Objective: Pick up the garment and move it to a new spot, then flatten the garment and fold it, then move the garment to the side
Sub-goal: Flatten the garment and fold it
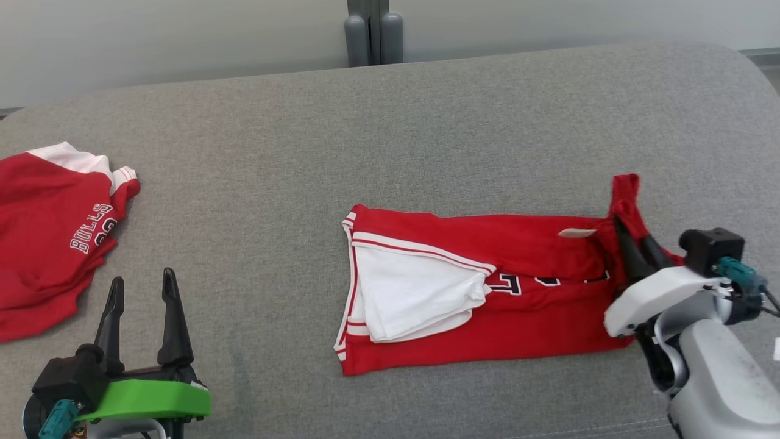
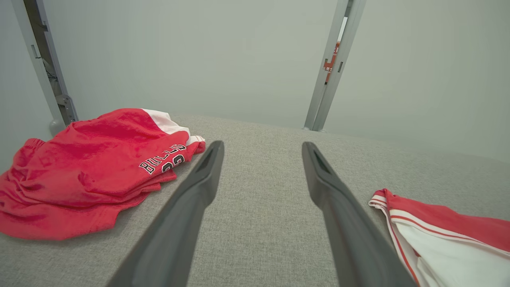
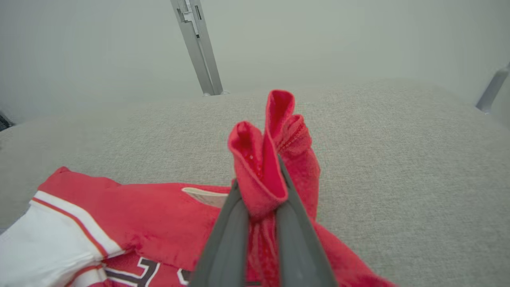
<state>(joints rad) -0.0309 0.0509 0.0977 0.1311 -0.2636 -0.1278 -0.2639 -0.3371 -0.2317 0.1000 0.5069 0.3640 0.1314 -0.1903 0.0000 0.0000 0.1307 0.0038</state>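
A red garment with white side panels and dark lettering lies folded lengthwise across the middle of the grey padded surface. Its right end is bunched and lifted, pinched by my right gripper, which is shut on it; the red fabric bulges up between the fingers. The garment's left end with its white panel lies at the lower right of the left wrist view. My left gripper stands open near the front left, over bare grey surface, holding nothing.
A second red garment with "BULLS" lettering lies crumpled at the far left. A grey post stands behind the surface's far edge, before a pale wall. Bare grey surface lies between the two garments.
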